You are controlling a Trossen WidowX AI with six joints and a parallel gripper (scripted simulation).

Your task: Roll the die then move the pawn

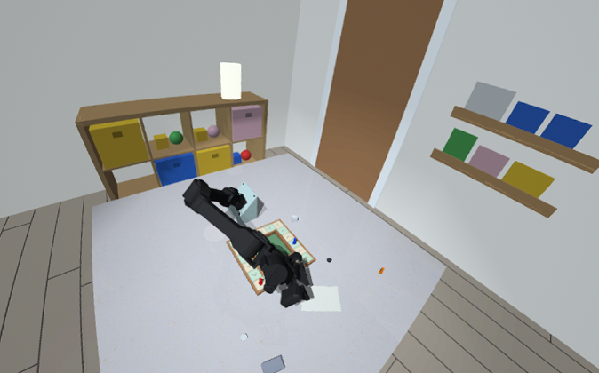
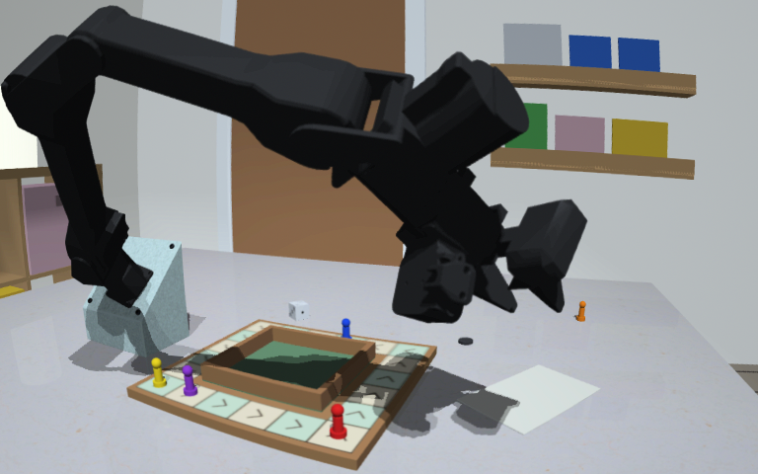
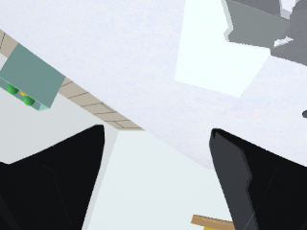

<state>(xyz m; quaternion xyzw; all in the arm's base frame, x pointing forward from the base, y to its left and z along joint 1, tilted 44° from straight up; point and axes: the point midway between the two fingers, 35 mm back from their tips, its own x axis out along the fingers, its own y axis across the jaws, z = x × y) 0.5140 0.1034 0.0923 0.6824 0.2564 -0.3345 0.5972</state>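
Observation:
The white die (image 1: 294,218) (image 2: 299,310) rests on the table behind the board, outside the tray; its top pips are too small to read. The brown-rimmed board (image 2: 355,459) has arrow squares around the walled tray (image 2: 263,388), whose green floor is partly in shadow. My red pawn (image 1: 260,281) (image 2: 338,423) stands upright on the corner square nearest the exterior camera. My gripper (image 2: 535,309) (image 3: 157,134) is open and empty, raised above the table to the right of the board in the exterior view. The arm hides part of the board in the top view.
Blue (image 1: 295,241) (image 2: 345,328), yellow (image 2: 158,374) and purple (image 2: 189,382) pawns stand on the board. Also on the table are an orange pawn (image 1: 381,270) (image 2: 581,311), black disc (image 1: 329,259) (image 2: 465,341), white sheet (image 1: 325,300) (image 2: 550,391) (image 3: 211,57), grey block (image 1: 272,365) and small white disc (image 1: 243,337).

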